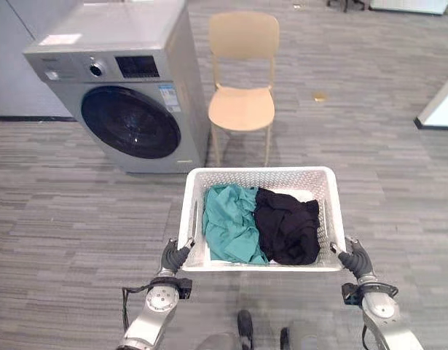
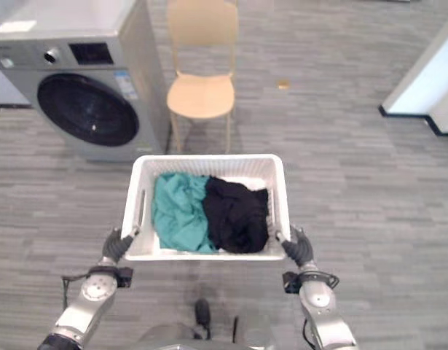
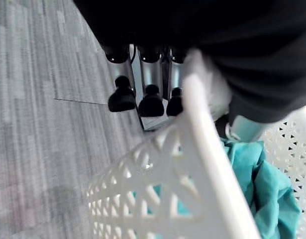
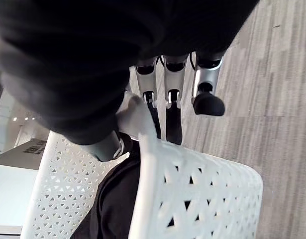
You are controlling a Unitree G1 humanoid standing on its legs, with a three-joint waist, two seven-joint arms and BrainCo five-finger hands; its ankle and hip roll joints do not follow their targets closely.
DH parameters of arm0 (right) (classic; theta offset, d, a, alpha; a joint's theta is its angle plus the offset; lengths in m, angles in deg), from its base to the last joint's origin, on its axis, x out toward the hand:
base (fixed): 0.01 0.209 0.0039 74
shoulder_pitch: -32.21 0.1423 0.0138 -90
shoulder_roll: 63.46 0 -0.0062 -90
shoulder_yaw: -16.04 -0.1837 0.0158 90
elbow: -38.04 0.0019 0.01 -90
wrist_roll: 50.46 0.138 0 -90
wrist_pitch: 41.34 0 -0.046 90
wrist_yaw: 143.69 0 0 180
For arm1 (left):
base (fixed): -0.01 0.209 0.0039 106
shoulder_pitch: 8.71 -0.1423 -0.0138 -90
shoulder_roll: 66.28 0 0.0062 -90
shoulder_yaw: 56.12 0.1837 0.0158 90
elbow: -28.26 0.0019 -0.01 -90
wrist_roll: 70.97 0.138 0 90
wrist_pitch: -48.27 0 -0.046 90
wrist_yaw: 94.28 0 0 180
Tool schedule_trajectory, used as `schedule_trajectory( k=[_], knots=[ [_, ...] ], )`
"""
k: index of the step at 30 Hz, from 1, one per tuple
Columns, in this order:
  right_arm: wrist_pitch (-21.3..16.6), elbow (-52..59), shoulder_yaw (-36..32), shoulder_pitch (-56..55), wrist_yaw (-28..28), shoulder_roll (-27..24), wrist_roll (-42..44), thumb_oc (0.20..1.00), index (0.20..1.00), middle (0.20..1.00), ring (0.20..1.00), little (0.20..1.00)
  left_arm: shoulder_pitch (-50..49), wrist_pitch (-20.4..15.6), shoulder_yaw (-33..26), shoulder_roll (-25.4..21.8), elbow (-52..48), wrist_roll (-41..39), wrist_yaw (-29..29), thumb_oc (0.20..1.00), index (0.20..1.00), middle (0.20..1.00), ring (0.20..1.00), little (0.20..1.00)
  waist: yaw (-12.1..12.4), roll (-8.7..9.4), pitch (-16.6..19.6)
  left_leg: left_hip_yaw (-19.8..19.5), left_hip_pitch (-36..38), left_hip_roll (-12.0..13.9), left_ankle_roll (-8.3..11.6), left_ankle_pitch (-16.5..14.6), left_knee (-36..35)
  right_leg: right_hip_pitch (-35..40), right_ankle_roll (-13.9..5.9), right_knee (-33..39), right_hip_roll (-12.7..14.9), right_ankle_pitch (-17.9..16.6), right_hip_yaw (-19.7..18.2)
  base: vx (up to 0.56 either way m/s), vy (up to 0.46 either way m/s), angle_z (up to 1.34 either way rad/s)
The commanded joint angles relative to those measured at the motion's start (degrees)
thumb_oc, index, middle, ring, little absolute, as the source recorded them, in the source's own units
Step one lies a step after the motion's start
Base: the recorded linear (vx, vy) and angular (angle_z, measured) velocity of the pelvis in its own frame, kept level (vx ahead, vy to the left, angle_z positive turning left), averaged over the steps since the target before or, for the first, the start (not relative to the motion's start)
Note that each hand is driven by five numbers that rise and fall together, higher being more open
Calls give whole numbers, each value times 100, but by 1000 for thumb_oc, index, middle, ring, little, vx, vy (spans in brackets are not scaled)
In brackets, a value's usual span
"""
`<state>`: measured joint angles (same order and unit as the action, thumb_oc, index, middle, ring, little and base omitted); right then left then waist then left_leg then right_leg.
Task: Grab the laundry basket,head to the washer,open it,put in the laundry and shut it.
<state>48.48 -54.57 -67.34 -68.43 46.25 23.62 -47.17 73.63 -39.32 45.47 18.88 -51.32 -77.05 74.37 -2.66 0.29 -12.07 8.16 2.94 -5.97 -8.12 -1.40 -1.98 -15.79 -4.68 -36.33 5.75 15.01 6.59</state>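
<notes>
Hands: left hand [image 1: 175, 257] & right hand [image 1: 352, 257] curled round basket [image 1: 261, 178] rim, near corners.
Risk: thin corner grip; basket could tip fwd, clothes [image 1: 258, 222] spill.

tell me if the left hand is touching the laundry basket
Touching. In the left wrist view the left hand has its fingers curled under the rim of the laundry basket, thumb inside.

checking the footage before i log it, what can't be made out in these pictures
- Washer: contents hidden behind its dark shut door; panel print too small.
- Laundry basket: its floor, covered by the teal garment and black garment.
- Small object on floor: too small to identify.
</notes>
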Motion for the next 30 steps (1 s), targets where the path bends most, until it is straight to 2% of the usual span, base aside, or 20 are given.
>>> schedule_trajectory(
  k=[1, 4, 5, 6, 7, 9, 10, 12, 13, 14, 15, 16, 21, 22, 23, 24, 25, 27, 29, 30],
  knots=[
    [-427, 125, -291, 238, -89, -166, 338, 200, 200, 200, 200, 200, -137, -609, -273, -232, -593, -163, 142, 200, 200, 200, 200, 200, -202, 167, 143, 68, 142, 437, 615, -503, 448, 301, -352, 2621, -156, -1474, 96, 409, -93, 4],
    [-422, 144, -310, 212, -124, -208, 310, 200, 200, 200, 200, 200, -123, -667, -307, -206, -546, -108, 148, 200, 200, 200, 200, 200, -281, 174, 112, -119, 455, 442, 718, -716, 415, 129, -474, 3356, -173, -1749, 266, 410, -109, 67],
    [-416, 151, -314, 193, -146, -217, 296, 200, 200, 200, 200, 200, -124, -679, -322, -201, -544, -115, 149, 200, 200, 200, 200, 200, -291, 178, 112, -144, 520, 435, 735, -764, 426, 69, -484, 3387, -147, -1786, 339, 517, -198, 36],
    [-433, 146, -314, 122, -175, -239, 258, 200, 200, 200, 200, 200, -131, -702, -291, -179, -517, -94, 174, 200, 200, 200, 200, 200, -338, 201, 176, -270, 698, 408, 753, -972, 481, 111, -466, 3367, -116, -1819, 231, 378, -153, 32],
    [-434, 147, -315, 116, -176, -240, 258, 200, 200, 200, 200, 200, -135, -702, -289, -179, -519, -94, 175, 200, 200, 200, 200, 200, -341, 195, 166, -275, 710, 415, 754, -984, 491, 133, -466, 3375, -121, -1817, 239, 413, -187, 42],
    [-461, 131, -320, 51, -217, -210, 267, 200, 200, 200, 200, 200, -185, -704, -248, -76, -466, -65, 201, 200, 200, 200, 200, 200, -359, 192, 293, -311, 856, 493, 882, -1117, 697, 254, -351, 3225, -88, -1890, 174, 377, -197, 62],
    [-481, 112, -303, 77, -215, -212, 280, 200, 200, 200, 200, 200, -157, -696, -207, -39, -426, -86, 203, 200, 200, 200, 200, 200, -370, 168, 333, -317, 828, 596, 1016, -971, 980, 313, -284, 3134, -101, -1894, 161, 400, -229, 62],
    [-481, 106, -327, 110, -216, -297, 305, 200, 200, 200, 200, 200, -151, -696, -165, 7, -393, -171, 246, 200, 200, 200, 200, 200, -372, 141, 326, -240, 534, 815, 1130, -640, 1958, 527, -143, 3125, -84, -1794, 223, 304, -196, 36],
    [-522, 80, -330, 138, -201, -335, 354, 200, 200, 200, 200, 200, -179, -703, -164, 54, -370, -188, 257, 200, 200, 200, 200, 200, -343, 72, 310, -203, 368, 976, 1193, -396, 2426, 730, -26, 3173, -213, -1677, 246, 259, -177, 15],
    [-503, 97, -357, 129, -209, -350, 374, 200, 200, 200, 200, 200, -201, -706, -177, 50, -393, -198, 269, 200, 200, 200, 200, 200, -320, 104, 315, -151, 198, 1004, 1174, -155, 2660, 853, 30, 3234, -216, -1614, 229, 253, -157, 18],
    [-483, 91, -359, 121, -215, -365, 390, 200, 200, 200, 200, 200, -217, -697, -168, 69, -408, -247, 282, 200, 200, 200, 200, 200, -288, 128, 314, -55, 27, 1018, 1138, -120, 2786, 966, 71, 3283, -206, -1555, 238, 329, -133, -7],
    [-449, 58, -383, 137, -160, -403, 415, 200, 200, 200, 200, 200, -205, -664, -154, 90, -391, -306, 279, 200, 200, 200, 200, 200, -174, 161, 276, 147, -372, 1023, 1022, -362, 2692, 1245, 79, 3383, -199, -1402, 221, 265, -88, -13],
    [-423, 64, -431, 111, -133, -447, 418, 200, 200, 200, 200, 200, -193, -629, -116, 90, -374, -277, 277, 200, 200, 200, 200, 200, -61, 200, 239, 185, -779, 867, 947, -447, 1919, 1505, 24, 3437, -154, -1247, 172, 234, 4, -21],
    [-416, 76, -444, 55, -136, -454, 406, 200, 200, 200, 200, 200, -218, -607, -113, 84, -372, -245, 293, 200, 200, 200, 200, 200, -3, 114, 234, 154, -1016, 861, 1014, -3, 1175, 1705, 31, 3482, -262, -1101, 132, 203, 28, -19],
    [-416, 76, -444, 54, -136, -454, 406, 200, 200, 200, 200, 200, -219, -606, -113, 84, -372, -244, 293, 200, 200, 200, 200, 200, -4, 118, 229, 155, -1002, 856, 1014, 6, 1159, 1712, 30, 3483, -259, -1100, 132, 433, 65, -18],
    [-394, 48, -449, 39, -91, -425, 382, 200, 200, 200, 200, 200, -251, -582, -153, 108, -393, -229, 285, 200, 200, 200, 200, 200, 97, 28, 203, 111, -1327, 908, 1096, 431, 643, 1953, 57, 3489, -385, -914, 62, 232, 34, -10],
    [-393, 47, -448, 38, -90, -424, 381, 200, 200, 200, 200, 200, -255, -580, -153, 107, -396, -228, 285, 200, 200, 200, 200, 200, 93, 45, 195, 114, -1277, 886, 1099, 462, 576, 1971, 55, 3482, -368, -893, 64, 477, 90, -12],
    [-386, 19, -429, 69, -42, -408, 341, 200, 200, 200, 200, 200, -253, -553, -174, 129, -432, -248, 249, 200, 200, 200, 200, 200, 248, 5, 177, -180, -1609, 865, 1170, 707, 13, 2279, 88, 3407, -466, -634, -176, 384, 88, -13],
    [-355, 29, -402, 66, -81, -406, 277, 200, 200, 200, 200, 200, -239, -583, -187, 102, -479, -217, 244, 200, 200, 200, 200, 200, 285, -44, 259, -158, -1643, 922, 1173, 851, -47, 2498, 59, 3268, -463, -407, -373, 453, 181, -38],
    [-353, 32, -402, 60, -82, -406, 276, 200, 200, 200, 200, 200, -243, -585, -186, 102, -478, -217, 245, 200, 200, 200, 200, 200, 298, -40, 258, -142, -1621, 921, 1173, 857, -70, 2500, 57, 3260, -457, -401, -387, 508, 230, -33]
  ],
)
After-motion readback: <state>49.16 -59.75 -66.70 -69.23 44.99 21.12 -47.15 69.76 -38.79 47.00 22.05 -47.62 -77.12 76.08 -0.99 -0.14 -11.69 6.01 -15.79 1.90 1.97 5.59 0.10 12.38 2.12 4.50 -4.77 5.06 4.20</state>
